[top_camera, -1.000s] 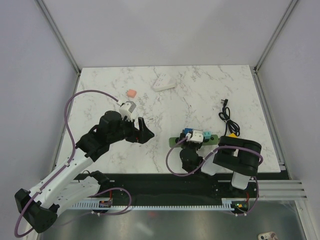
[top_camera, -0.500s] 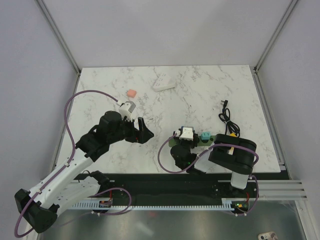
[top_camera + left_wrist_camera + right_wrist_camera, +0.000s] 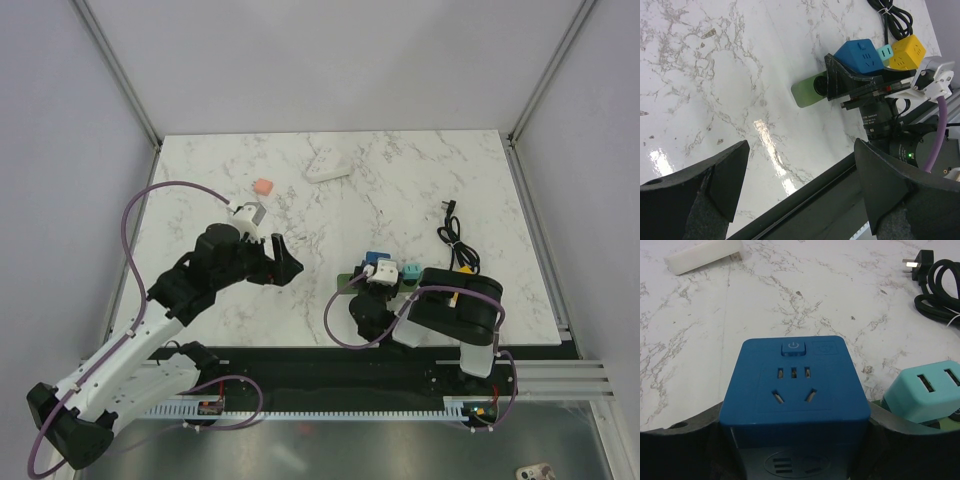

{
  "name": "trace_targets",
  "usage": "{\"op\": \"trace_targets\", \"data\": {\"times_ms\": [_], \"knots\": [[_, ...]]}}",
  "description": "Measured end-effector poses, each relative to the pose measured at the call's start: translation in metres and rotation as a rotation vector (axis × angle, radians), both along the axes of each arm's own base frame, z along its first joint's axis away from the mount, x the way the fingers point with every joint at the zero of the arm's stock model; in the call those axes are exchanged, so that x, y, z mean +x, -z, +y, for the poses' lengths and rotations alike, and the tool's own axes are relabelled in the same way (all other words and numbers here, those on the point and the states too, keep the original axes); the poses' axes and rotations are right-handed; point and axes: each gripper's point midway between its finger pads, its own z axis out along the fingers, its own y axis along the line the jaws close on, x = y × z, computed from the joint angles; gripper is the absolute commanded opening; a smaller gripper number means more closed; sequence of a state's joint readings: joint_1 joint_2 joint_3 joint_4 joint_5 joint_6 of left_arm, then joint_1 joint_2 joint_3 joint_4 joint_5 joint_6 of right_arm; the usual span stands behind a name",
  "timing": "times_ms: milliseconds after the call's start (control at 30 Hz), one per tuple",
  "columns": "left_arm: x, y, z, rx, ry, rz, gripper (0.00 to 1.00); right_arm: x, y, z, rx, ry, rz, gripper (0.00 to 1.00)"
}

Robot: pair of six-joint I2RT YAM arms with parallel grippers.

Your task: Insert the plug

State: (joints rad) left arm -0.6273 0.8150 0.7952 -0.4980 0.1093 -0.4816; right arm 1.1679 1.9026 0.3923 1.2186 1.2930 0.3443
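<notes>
Nearest us, close to the near edge of the marble surface (image 3: 400,190), we see the right gripper (image 3: 795,414) clamped on the blue plug (image 3: 793,385), one dark finger (image 3: 685,440) against each side. The plug's socket face points up, and it sits a little in from the left end of the green power strip (image 3: 807,90). We cannot tell whether its pins are seated, since the finger hides its underside. A teal block (image 3: 885,52) stands just right of the plug on the strip, and a yellow block (image 3: 907,51) just right of that. A little farther and to the left, the left gripper (image 3: 287,256) hangs above bare marble with its jaws spread wide, grasping nothing. Farther right lies a coiled black cable (image 3: 455,235). Toward the far edge we find a small pink block (image 3: 262,186) and, beyond it to the right, a white block (image 3: 327,166)
</notes>
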Motion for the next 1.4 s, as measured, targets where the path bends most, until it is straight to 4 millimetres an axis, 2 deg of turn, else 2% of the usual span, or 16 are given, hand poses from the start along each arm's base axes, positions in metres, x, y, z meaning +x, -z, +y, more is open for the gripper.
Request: {"op": "trace_targets", "data": {"times_ms": [167, 567, 600, 633, 767, 833, 867, 1000, 1200, 1300, 1400], "knots": [[0.000, 0.001, 0.001, 0.005, -0.004, 0.004, 0.93, 0.001, 0.001, 0.000, -0.041, 0.019, 0.008, 0.00], [0.003, 0.006, 0.001, 0.020, -0.010, 0.023, 0.93, -0.001, 0.005, 0.002, -0.013, -0.022, 0.018, 0.00], [0.002, 0.006, 0.001, 0.020, -0.009, 0.023, 0.93, -0.001, 0.005, 0.002, -0.010, -0.026, 0.019, 0.03], [0.002, 0.006, 0.001, 0.020, -0.009, 0.024, 0.93, -0.001, 0.004, 0.003, -0.010, -0.038, 0.024, 0.14], [0.000, 0.005, 0.002, 0.020, -0.006, 0.027, 0.93, -0.004, 0.000, 0.009, -0.035, -0.097, 0.064, 0.43], [-0.001, 0.003, 0.002, 0.016, -0.002, 0.026, 0.93, -0.007, -0.002, 0.013, -0.059, -0.145, 0.099, 0.49], [-0.002, 0.002, 0.002, 0.014, -0.001, 0.024, 0.93, -0.010, -0.002, 0.016, -0.074, -0.169, 0.116, 0.55], [-0.004, -0.004, 0.003, 0.006, 0.000, 0.012, 0.94, -0.021, -0.002, 0.026, -0.139, -0.252, 0.173, 0.66], [-0.005, -0.008, 0.004, 0.000, 0.000, 0.003, 0.94, -0.020, -0.005, 0.034, -0.288, -0.299, 0.233, 0.78], [-0.005, -0.009, 0.004, -0.001, 0.000, 0.002, 0.94, -0.021, -0.011, 0.038, -0.318, -0.355, 0.263, 0.85], [-0.003, -0.012, 0.003, -0.003, 0.000, -0.001, 0.94, -0.018, -0.030, 0.042, -0.316, -0.399, 0.262, 0.89]]}}
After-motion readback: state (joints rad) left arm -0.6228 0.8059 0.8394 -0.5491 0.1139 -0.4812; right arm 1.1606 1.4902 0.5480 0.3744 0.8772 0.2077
